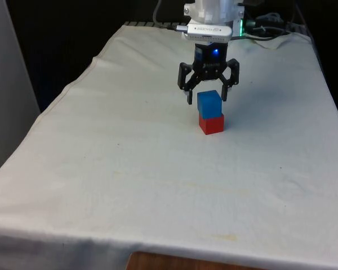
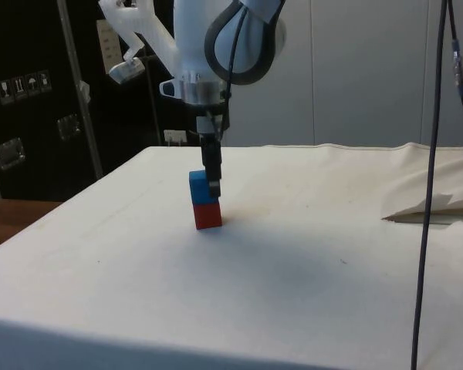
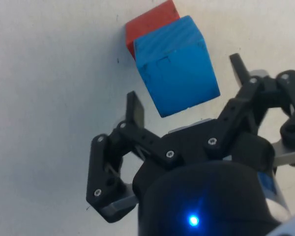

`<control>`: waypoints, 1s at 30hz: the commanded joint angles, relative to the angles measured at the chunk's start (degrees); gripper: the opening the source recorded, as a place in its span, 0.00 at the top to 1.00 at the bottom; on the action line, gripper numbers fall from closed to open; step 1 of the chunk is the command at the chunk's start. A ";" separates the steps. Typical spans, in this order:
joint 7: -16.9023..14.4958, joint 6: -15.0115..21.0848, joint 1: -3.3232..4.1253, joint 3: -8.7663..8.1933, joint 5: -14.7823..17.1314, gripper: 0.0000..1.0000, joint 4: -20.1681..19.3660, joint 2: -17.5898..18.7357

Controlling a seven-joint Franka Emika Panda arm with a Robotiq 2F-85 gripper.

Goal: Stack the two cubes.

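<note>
A: Nearest us the tabletop (image 1: 129, 185) under its white cloth is bare. Where do the cubes sit?

B: Further back, about the middle of the cloth and a little toward the front view's right. The red cube (image 1: 212, 124) rests on the cloth and the blue cube (image 1: 209, 103) sits on top of it, touching. In the side view the blue cube (image 2: 198, 187) looks roughly square over the red cube (image 2: 207, 215), perhaps shifted a bit off its edge.

A: And the tool?

B: The tool (image 1: 207, 97) hangs over the pair with its fingers spread, one on each side of the blue cube and apart from it. The wrist view shows clear cloth between each finger (image 3: 134, 109) and the blue faces, so nothing is being pinched.

A: So the stack looks made. What does the step in hand need?

B: I judge it to be the release and retreat. It is done well by going straight up, with the fingers kept wide, until the tips are above the blue cube's top. Any sideways drift or twist while the tips flank it could nudge it off the red one.

A: Anything behind?

B: Cables (image 1: 270, 31) lie at the far edge, well apart from the cubes.
</note>
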 commanded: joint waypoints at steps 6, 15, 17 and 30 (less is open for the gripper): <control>0.00 0.00 0.00 0.00 0.06 0.00 0.06 0.00; -0.11 -2.23 0.00 0.00 0.06 0.00 0.06 -2.58; -0.11 -3.04 0.00 0.00 0.11 0.00 0.06 -3.38; 0.00 -8.88 0.06 0.00 0.00 0.00 0.69 -9.28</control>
